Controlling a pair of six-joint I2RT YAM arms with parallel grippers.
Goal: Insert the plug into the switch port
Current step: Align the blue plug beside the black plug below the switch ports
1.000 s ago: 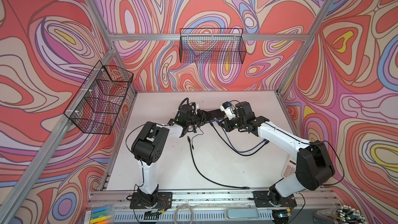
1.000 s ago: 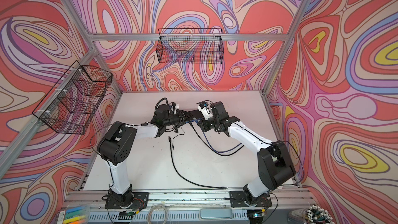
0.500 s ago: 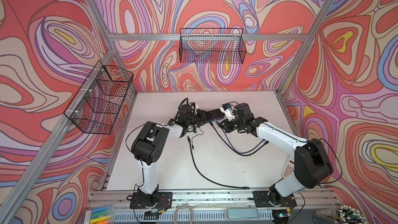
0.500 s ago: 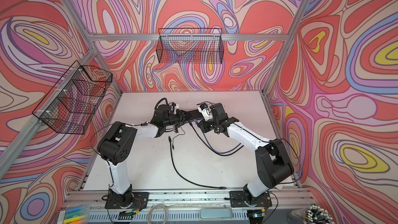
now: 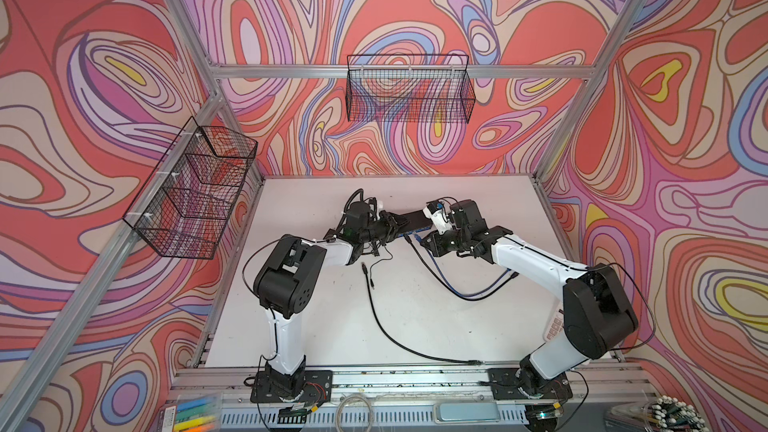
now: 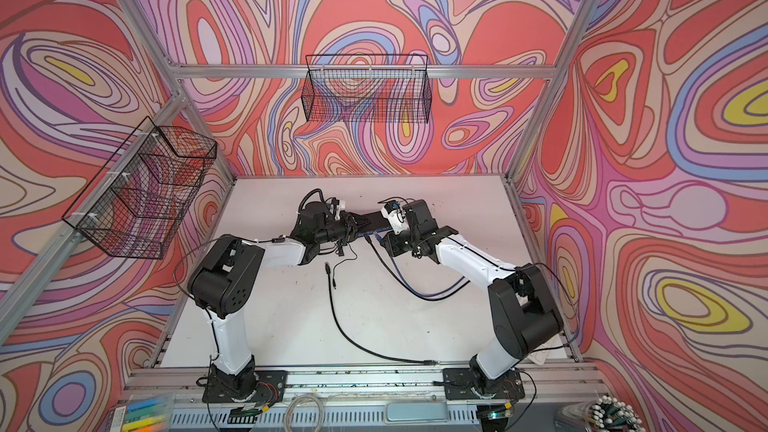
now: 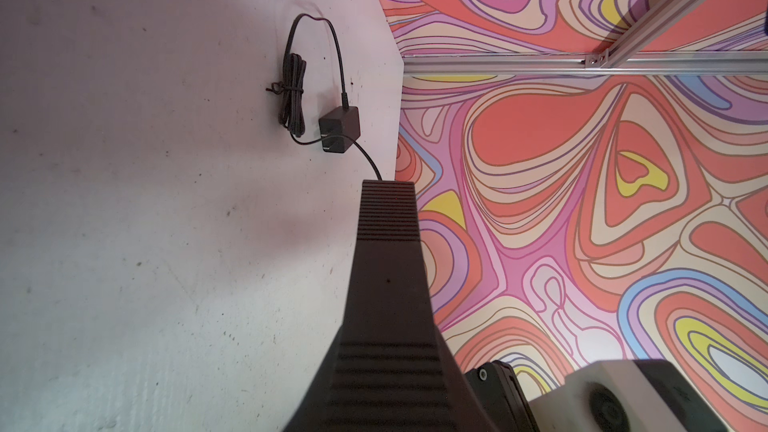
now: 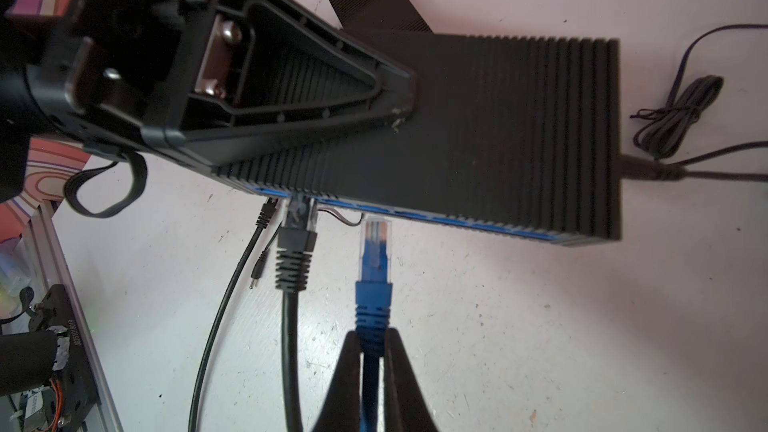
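Note:
The switch (image 8: 498, 118) is a black ribbed box with a blue port face (image 8: 478, 224), held up over mid-table in both top views (image 5: 409, 221) (image 6: 370, 220). My left gripper (image 5: 390, 224) is shut on its end, one finger (image 8: 316, 89) lying across its top. In the left wrist view a dark ribbed finger (image 7: 386, 284) hides the switch. The blue plug (image 8: 374, 243) points at the port face, its tip a small gap short of it. My right gripper (image 8: 372, 344) is shut on the plug's blue boot (image 5: 417, 238). A black plug (image 8: 296, 238) sits in a neighbouring port.
A black power adapter (image 7: 338, 130) with a bundled cord (image 8: 681, 118) lies beyond the switch's far end. The blue and black cables loop over the table (image 5: 469, 295). A loose thin black cable (image 5: 374, 305) runs toward the front rail. Wire baskets (image 5: 409, 93) hang on the walls.
My right arm has shifted slightly with the blue plug in its grip. The left arm and the switch have stayed put.

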